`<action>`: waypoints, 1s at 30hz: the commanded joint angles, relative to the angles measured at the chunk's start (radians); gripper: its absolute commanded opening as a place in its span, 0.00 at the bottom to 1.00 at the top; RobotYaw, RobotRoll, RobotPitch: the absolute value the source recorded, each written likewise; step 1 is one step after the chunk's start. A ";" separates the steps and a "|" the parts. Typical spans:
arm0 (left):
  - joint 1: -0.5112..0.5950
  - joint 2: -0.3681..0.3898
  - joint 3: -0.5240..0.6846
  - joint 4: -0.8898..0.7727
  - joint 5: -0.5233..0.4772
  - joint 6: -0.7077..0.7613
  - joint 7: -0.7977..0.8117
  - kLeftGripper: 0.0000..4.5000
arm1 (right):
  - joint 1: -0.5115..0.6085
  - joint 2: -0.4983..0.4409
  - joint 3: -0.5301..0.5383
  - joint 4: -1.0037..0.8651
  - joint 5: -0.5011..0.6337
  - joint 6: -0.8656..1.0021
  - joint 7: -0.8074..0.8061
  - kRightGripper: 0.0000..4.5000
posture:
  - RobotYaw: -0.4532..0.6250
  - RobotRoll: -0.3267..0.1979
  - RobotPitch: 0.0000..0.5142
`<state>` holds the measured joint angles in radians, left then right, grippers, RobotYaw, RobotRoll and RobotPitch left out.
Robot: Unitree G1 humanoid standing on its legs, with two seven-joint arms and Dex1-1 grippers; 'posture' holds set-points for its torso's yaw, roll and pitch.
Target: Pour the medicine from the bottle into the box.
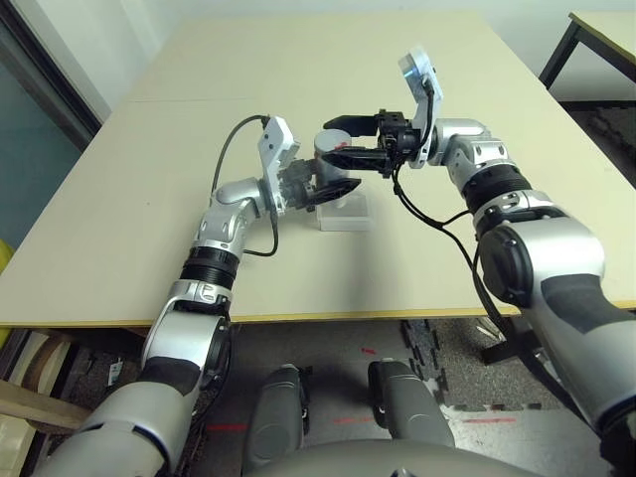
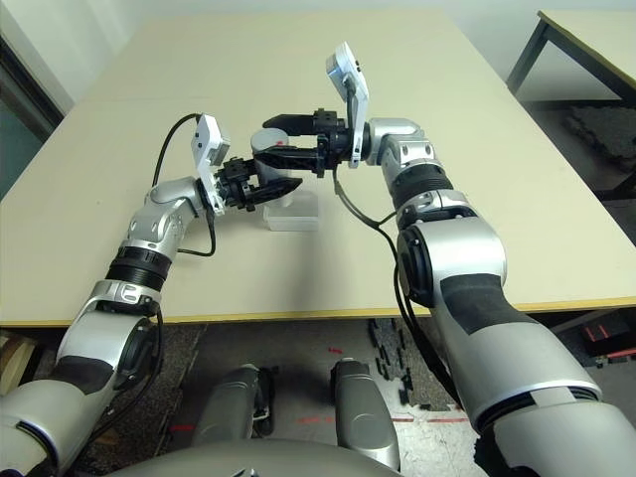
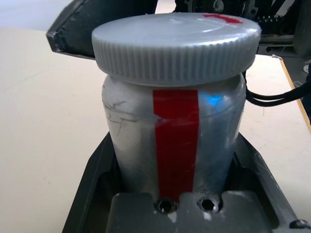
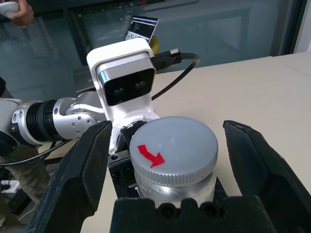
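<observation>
The silver-grey bottle (image 3: 175,136) with a red strip stands upright, and my left gripper (image 1: 333,187) is shut on its body. Its ribbed grey cap (image 4: 174,145), marked with a red arrow, is on the mouth. My right gripper (image 1: 333,141) is open, with one finger on each side of the cap and a gap to both. The clear whitish box (image 1: 344,214) lies on the table right under the bottle. The medicine is hidden.
The beige table (image 1: 149,199) spreads wide on all sides of the box. A second table (image 1: 608,35) stands at the far right. A person's hand (image 4: 17,9) holding a small white thing shows far behind the left arm.
</observation>
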<state>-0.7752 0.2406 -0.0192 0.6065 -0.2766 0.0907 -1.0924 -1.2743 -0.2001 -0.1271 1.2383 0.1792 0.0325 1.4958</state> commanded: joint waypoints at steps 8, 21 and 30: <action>-0.018 -0.004 -0.003 0.008 -0.002 -0.001 -0.001 0.59 | 0.002 0.006 0.019 -0.013 -0.019 -0.048 -0.008 0.87 | 0.28 0.62 0.16; -0.012 0.003 0.000 -0.003 -0.003 0.009 0.002 0.59 | 0.004 0.016 -0.002 -0.009 0.004 -0.032 -0.020 0.57 | 0.28 0.62 0.17; -0.010 0.005 0.004 0.004 -0.003 0.007 0.005 0.59 | -0.033 0.000 -0.105 -0.015 0.104 0.078 -0.048 0.57 | 0.28 0.62 0.17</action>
<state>-0.7777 0.2434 -0.0170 0.6057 -0.2774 0.0935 -1.0910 -1.2883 -0.1897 -0.2114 1.2377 0.2596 0.0901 1.4518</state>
